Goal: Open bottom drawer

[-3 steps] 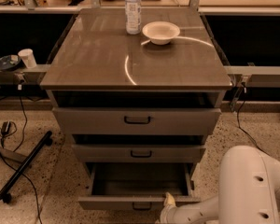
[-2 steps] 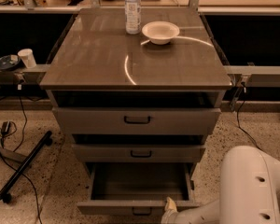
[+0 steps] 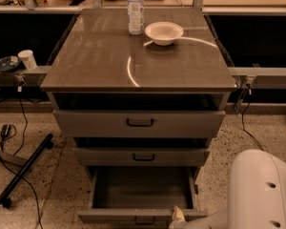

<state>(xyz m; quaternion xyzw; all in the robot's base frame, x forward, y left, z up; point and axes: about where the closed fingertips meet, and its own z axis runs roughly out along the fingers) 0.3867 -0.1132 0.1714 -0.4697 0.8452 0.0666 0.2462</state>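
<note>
The bottom drawer (image 3: 142,194) has slid a little further out over the last second. Its front now lies almost at the lower edge of the view and its bare inside shows beneath the middle drawer (image 3: 142,156), so the task looks all but done. The claw (image 3: 177,217) sits low at the right part of that front, just right of the black handle (image 3: 144,220) and at or against the front's top edge; whether it is clenched or released I cannot tell.
</note>
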